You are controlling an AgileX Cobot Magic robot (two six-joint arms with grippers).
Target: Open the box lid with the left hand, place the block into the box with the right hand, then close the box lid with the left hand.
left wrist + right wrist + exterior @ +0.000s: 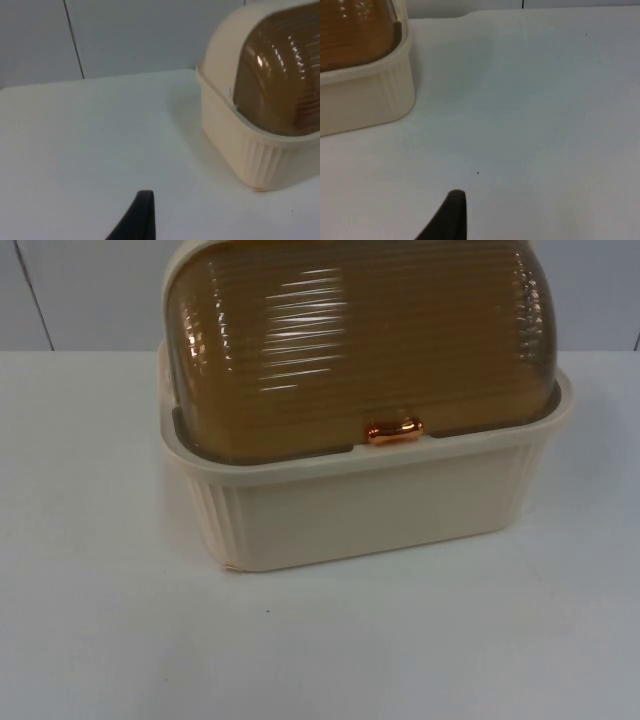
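The box (pixel 370 510) sits shut near the desk's far edge; its stiff, slick lid (pixel 350 340) likely lifts best by the copper handle (pixel 394 430). Whether either gripper is wide or narrow I cannot tell.

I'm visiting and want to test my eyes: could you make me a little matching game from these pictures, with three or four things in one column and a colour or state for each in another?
Things:
1. box
2. lid
3. handle
4. table

Descriptions:
A. shiny copper
B. ribbed cream
C. plain white
D. see-through brown, shut

Pairs: 1-B, 2-D, 3-A, 4-C
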